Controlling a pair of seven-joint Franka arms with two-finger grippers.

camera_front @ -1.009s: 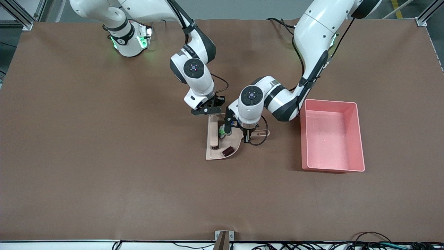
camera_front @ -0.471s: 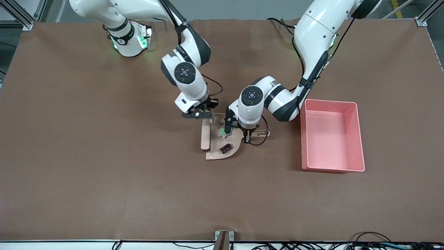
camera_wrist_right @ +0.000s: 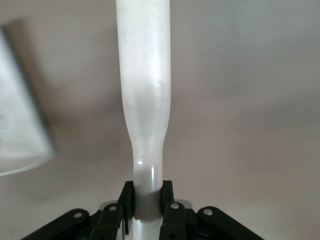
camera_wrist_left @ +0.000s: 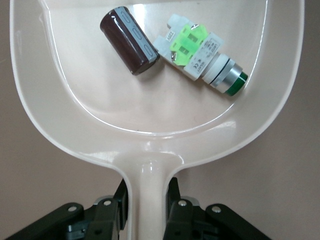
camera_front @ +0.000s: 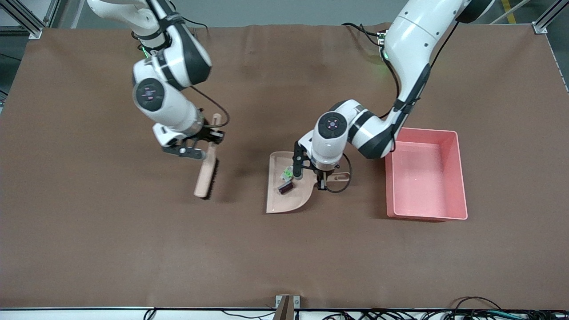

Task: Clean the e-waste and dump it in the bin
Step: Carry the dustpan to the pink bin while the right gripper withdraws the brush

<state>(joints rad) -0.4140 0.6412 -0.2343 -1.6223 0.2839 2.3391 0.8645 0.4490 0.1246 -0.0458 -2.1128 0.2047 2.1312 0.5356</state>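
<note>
Two grippers are each clamped on a handle. Our left gripper (camera_front: 321, 177) has its fingers closed on the stem of the beige dustpan (camera_front: 284, 205), which we see gripped between the black fingers (camera_wrist_left: 112, 212) in the left wrist view. From this gripper the scraps lie at about nine o'clock in the front view, inside the pan: a dark cylindrical scrap (camera_front: 285, 188) (camera_wrist_left: 129, 41) touching a white and green scrap (camera_front: 288, 172) (camera_wrist_left: 202, 56) with a metal collar. At about three o'clock from the gripper, toward the left arm's end of the table, stands the pink bin (camera_front: 461, 174), just beside the left arm's elbow. Our right gripper (camera_front: 201, 146) is closed on the handle of the brush (camera_front: 206, 172) (camera_wrist_right: 143, 90), well apart from the pan, toward the right arm's end of the brown table (camera_front: 111, 249).
</note>
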